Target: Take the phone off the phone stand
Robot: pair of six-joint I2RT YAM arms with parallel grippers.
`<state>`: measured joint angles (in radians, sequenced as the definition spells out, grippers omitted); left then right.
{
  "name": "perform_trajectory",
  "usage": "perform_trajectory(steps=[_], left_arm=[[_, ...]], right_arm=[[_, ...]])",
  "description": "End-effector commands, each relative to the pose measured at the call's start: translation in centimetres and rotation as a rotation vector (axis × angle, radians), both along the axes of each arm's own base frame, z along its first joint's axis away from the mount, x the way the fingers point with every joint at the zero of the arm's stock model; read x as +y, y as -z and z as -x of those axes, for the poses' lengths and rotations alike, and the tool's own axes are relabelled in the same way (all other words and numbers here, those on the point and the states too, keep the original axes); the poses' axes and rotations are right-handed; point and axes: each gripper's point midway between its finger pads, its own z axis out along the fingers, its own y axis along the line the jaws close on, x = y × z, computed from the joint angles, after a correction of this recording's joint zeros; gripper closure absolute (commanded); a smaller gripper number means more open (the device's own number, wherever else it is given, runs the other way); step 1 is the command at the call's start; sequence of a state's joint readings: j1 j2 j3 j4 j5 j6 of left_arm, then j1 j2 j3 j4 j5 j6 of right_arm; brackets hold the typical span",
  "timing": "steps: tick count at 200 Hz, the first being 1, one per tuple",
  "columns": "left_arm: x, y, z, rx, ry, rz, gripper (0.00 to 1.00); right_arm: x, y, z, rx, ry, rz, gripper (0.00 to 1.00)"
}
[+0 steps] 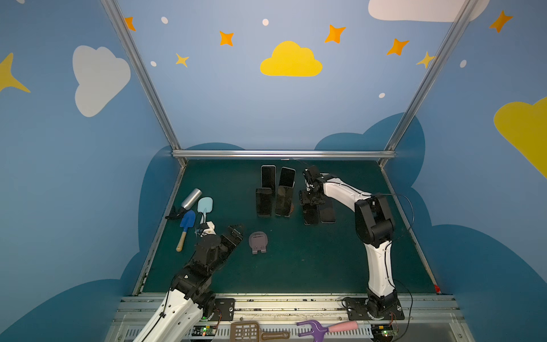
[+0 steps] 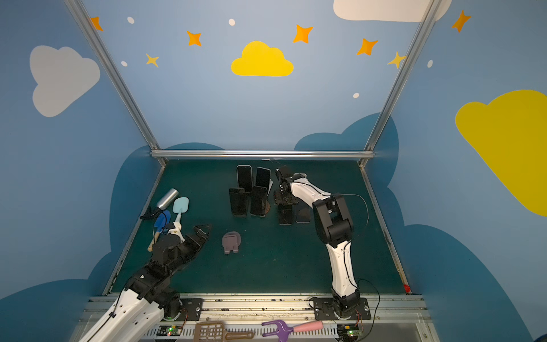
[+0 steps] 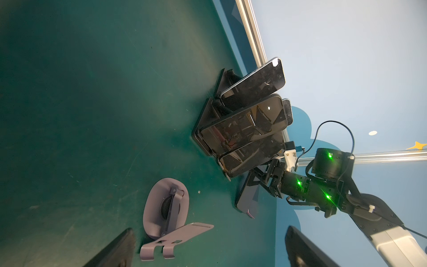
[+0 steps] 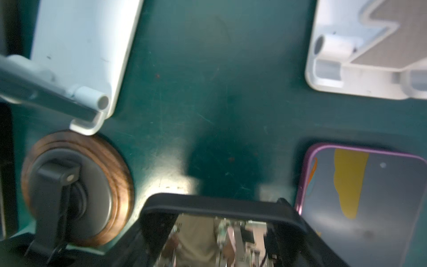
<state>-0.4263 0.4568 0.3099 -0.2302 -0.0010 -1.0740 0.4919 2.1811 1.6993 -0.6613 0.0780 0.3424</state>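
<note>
Phone [image 4: 215,233] glossy flat slab, rounded matte black rim

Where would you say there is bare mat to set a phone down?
Bare mat lies between the grey stand and the right arm, toward the front rail. Crowded: phones on stands at back, tools along the left edge.

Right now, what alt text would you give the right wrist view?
A black-cased phone with a reflective screen is held close up in the right end effector. On the green mat around it are a purple-edged phone lying flat, a round wood-rimmed stand, a white stand and another white stand.
</note>
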Motion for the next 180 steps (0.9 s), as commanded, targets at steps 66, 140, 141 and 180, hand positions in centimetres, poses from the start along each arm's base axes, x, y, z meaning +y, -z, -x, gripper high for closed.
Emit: perform_trajectory(steps=[66, 140, 141, 180], left_arm=[[0.0, -1.4, -0.1, -0.039, 0.001, 0.014, 0.0], [0.0, -1.3, 0.0, -0.038, -0.002, 0.022, 0.0], [0.0, -1.3, 0.0, -0.038, -0.003, 0.023, 0.0], [0.0, -1.6, 0.1, -0.042, 0.0, 0.022, 0.0]], right_arm=[[-1.3, 2.7, 0.1, 0.062, 0.019, 0.098, 0.38], [-1.7, 4.1, 0.4, 0.114, 0.028, 0.164, 0.36], [-1.7, 4.1, 0.4, 0.114, 0.028, 0.165, 0.36], [-2.4, 4.3, 0.8, 0.136, 0.035, 0.202, 0.33]])
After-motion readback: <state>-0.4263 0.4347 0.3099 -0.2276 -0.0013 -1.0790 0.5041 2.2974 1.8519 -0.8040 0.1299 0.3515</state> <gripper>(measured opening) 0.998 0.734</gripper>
